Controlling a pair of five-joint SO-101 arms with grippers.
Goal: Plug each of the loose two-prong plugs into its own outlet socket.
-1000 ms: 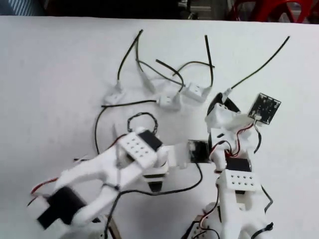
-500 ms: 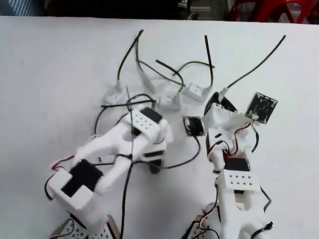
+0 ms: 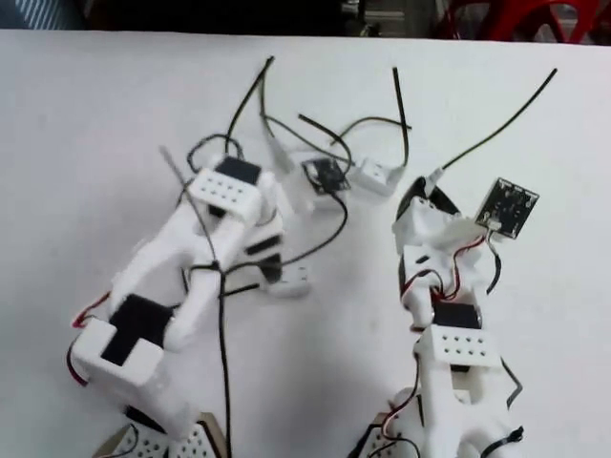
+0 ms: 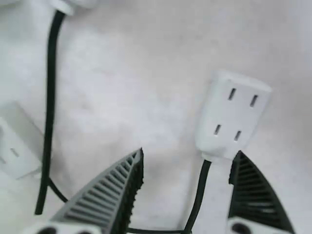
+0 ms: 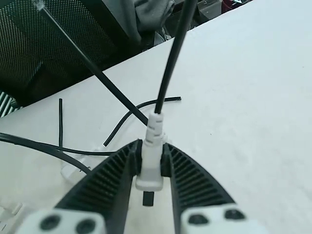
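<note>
"Left arm [image 3: 172, 258] has swung off centre, toward the far cords [image 3: 315, 129]?"

"Yes — my left fingers [image 4: 112, 195], ribbed black wedges, stand apart, a boxy white socket [image 4: 229, 117] on the counter [image 4: 146, 73] just beside one. My right fingers [image 5: 107, 180] clamp a smooth white plug [image 5: 148, 165], its black cord [image 5: 170, 63] rising."

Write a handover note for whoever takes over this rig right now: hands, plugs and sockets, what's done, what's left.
Left hand: open, over a white outlet socket that lies on the table by one fingertip. The socket's slots are empty.
Right hand: shut on a white two-prong plug, with its black cord running up from it.
Done: one plug is picked up. No plug is seen seated.
Left: bring this plug to a socket and push it in, then do any other loose plugs.
</note>
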